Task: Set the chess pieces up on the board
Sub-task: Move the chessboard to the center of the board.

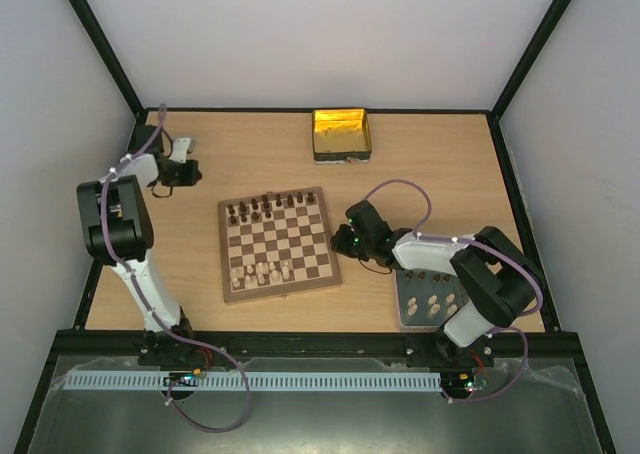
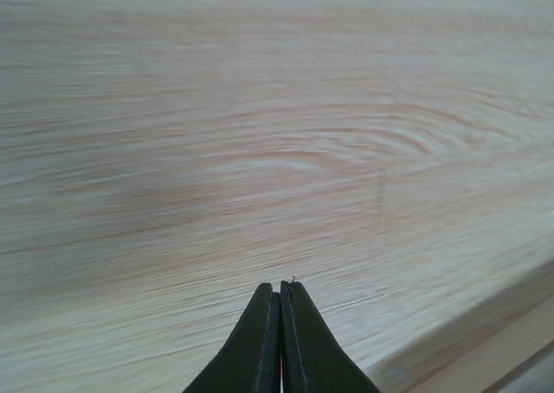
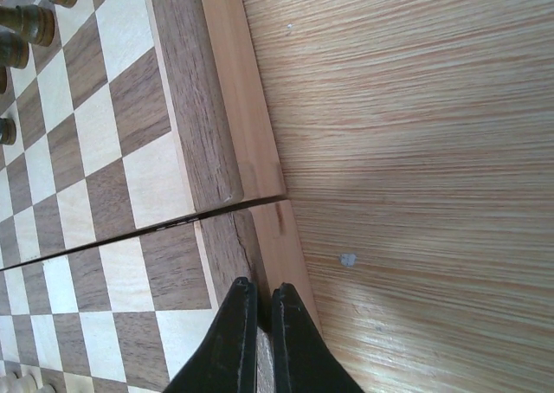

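The board (image 1: pixel 285 239) lies mid-table. Dark brown chess pieces (image 1: pixel 265 207) stand along its far rows and cream chess pieces (image 1: pixel 262 271) along its near rows. More cream pieces (image 1: pixel 432 302) lie on a grey tray. My right gripper (image 1: pixel 345 240) is shut and empty, its tip (image 3: pixel 259 287) low over the board's right border (image 3: pixel 212 151). Dark pieces (image 3: pixel 35 21) show at the top left of the right wrist view. My left gripper (image 1: pixel 190 174) is shut and empty (image 2: pixel 280 286) over bare table at the far left, off the board.
A grey metal tray (image 1: pixel 403 314) sits at the near right beside the right arm. A yellow-gold tin (image 1: pixel 342 134) stands at the far middle. The board's edge (image 2: pixel 485 324) runs close to the left gripper.
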### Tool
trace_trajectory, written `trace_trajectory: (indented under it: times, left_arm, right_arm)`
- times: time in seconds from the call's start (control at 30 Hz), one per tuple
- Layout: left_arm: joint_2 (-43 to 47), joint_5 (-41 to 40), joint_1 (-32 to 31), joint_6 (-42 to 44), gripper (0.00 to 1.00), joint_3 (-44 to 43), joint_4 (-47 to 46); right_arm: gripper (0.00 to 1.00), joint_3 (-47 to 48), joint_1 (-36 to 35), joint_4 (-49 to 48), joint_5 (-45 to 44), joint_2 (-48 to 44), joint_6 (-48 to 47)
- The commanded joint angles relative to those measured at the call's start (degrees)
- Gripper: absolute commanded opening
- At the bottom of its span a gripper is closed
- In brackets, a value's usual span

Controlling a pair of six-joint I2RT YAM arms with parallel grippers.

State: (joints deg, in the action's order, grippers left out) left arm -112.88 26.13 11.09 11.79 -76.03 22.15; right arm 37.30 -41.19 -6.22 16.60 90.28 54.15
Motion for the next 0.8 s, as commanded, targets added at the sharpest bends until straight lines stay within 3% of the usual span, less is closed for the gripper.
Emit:
trace_trajectory:
  times: [0.0, 0.23, 0.47, 0.77]
  left_arm:
    - [3.40, 0.91, 2.72, 0.28, 0.03, -0.94, 4.04]
    - [7.00, 3.34, 2.79, 6.26, 0.02, 6.62, 12.65]
    - [11.56, 2.48, 2.78, 8.86, 0.02, 13.53, 14.53]
    - [7.81, 2.69, 2.71, 9.85, 0.02, 14.95, 14.43]
  right_arm:
    - [0.02, -4.43, -2.97, 15.68, 1.85, 2.98, -1.44]
    - [0.02, -5.87, -4.31, 13.78, 2.67, 3.44, -1.05]
    - [0.02, -5.74, -4.54, 13.64, 2.92, 4.61, -1.62]
    - [0.02, -6.31, -4.93, 12.74, 3.59, 4.94, -2.04]
